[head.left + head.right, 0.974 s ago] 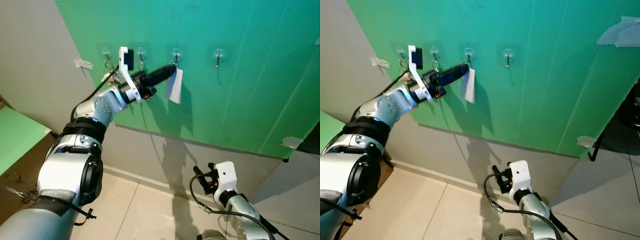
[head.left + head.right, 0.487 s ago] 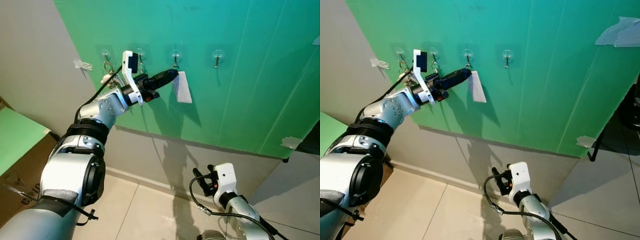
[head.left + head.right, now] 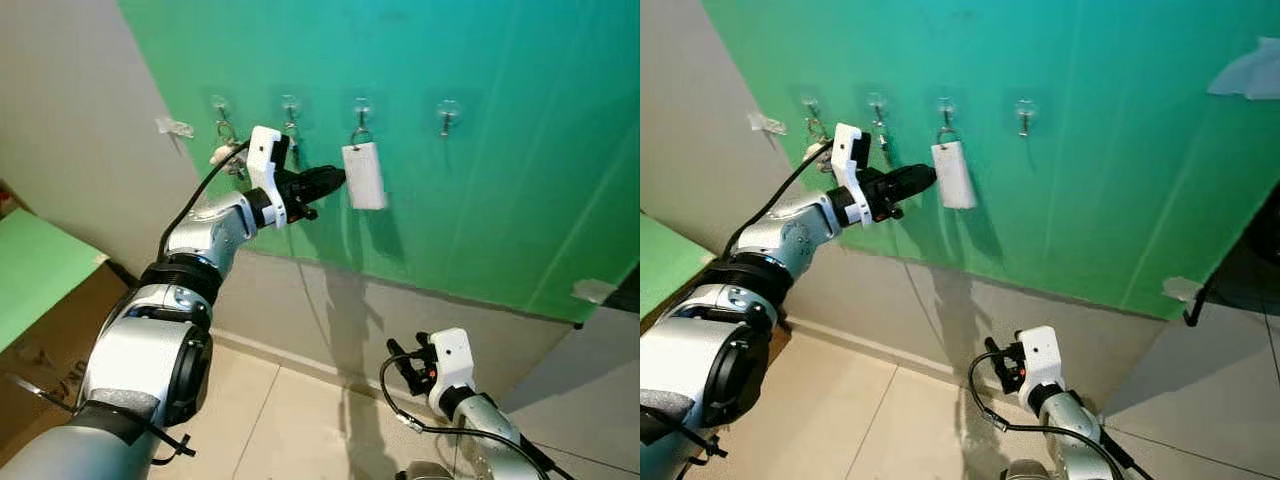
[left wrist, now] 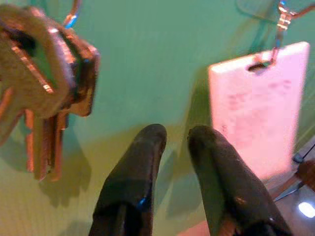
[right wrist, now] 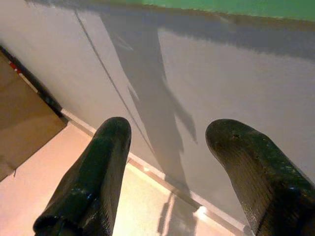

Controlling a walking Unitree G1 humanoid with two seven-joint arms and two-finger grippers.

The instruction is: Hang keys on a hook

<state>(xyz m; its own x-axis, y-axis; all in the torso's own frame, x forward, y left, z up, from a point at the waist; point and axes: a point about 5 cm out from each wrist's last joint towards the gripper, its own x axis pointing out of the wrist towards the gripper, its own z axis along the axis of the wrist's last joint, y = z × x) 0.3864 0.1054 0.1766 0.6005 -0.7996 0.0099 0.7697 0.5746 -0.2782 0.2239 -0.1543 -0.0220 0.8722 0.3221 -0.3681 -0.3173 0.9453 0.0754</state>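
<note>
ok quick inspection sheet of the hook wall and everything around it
surface: green wall panel above a grey lower wall, tiled floor below
job's things: white tag hangs by its ring from the third hook; a bunch of keys hangs further left; the fourth hook is bare
clutter: tape scraps on the wall
grippers: left gripper just beside the tag, fingers nearly together, gripping nothing; right gripper low, open, idle
cables: black cable looped at the right wrist, another along the left forearm
surroundings: green board and a cardboard box at far left
</note>
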